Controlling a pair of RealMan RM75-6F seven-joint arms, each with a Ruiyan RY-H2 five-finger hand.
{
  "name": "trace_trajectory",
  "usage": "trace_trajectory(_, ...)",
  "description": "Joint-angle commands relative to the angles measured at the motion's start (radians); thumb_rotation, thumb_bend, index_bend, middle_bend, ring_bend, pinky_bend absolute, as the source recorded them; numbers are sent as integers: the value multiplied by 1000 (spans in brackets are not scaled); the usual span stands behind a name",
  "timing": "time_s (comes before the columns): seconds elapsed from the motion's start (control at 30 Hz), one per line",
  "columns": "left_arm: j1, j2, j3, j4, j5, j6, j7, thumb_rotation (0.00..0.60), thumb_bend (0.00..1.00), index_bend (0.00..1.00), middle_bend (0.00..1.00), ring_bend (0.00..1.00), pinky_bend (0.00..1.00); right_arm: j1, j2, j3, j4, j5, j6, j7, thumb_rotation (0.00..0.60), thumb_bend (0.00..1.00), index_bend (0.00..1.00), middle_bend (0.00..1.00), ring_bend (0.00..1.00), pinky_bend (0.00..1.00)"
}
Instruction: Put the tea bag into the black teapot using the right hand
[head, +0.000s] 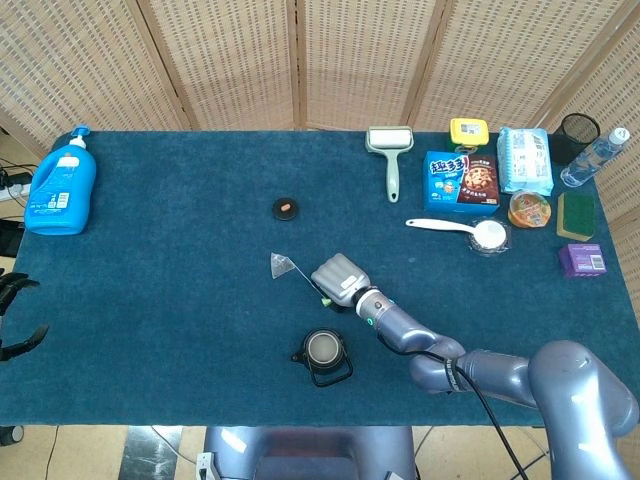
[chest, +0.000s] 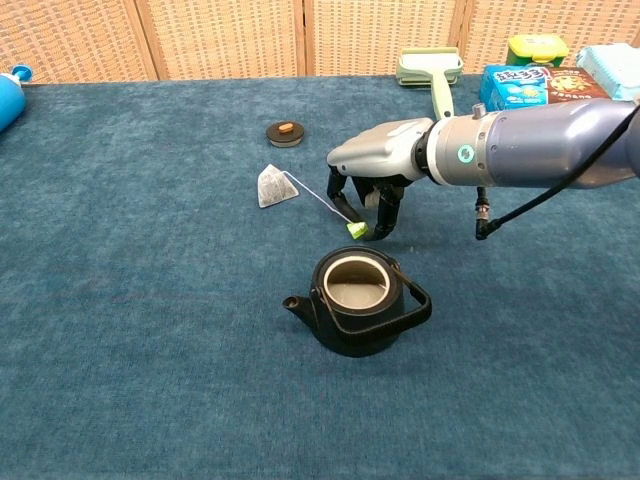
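Presently, on the dark blue carpeted surface (chest: 120, 300): one pyramid-shaped mesh tea bag (chest: 271, 186), lying flat, its thin white string (chest: 315, 200) running to a small green paper tag (chest: 355, 230). Right robot hand (chest: 372, 190), silver-grey, palm down, fingertips (chest: 383, 228) curled downward and pinching the tag just above the surface. One black round teapot with open top and folded handle (chest: 357, 301), standing near and in front of the hand. Small black teapot lid with orange knob (chest: 285, 132), set apart behind the tea bag. Left robot hand (head: 15, 318) at the surface's edge, fingers spread, holding nothing.
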Motion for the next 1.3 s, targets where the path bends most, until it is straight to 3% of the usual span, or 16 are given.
trace_trajectory(0.03,1,0,0,1,0,1,-1,600,258,300,234,121,112,0,9,3,-13,4,6,1,600,370,584,1000,1000,1000)
trace_trajectory(0.23,0,0,-1,2,1,-1,-4,600,257,299,234,121,111,-9,57,19,-75,5,23,22,600,369,584,1000,1000,1000)
trace_trajectory(0.4,-1,-2,2,-2,6,-3,-3,600,258,300,234,121,112,-44,164,50,-207,3,58,83,600,370,585,1000,1000,1000)
trace_trajectory(0.87,4,-3,7,-29,30,17,7,600,257,300,234,121,111,-124,350,100,-421,-58,96,258,600,369,585,1000,1000,1000)
trace_trajectory(1.3,9,-3,10,-43,40,28,14,600,258,300,234,121,112,-192,456,135,-529,-161,115,426,600,368,585,1000,1000,1000)
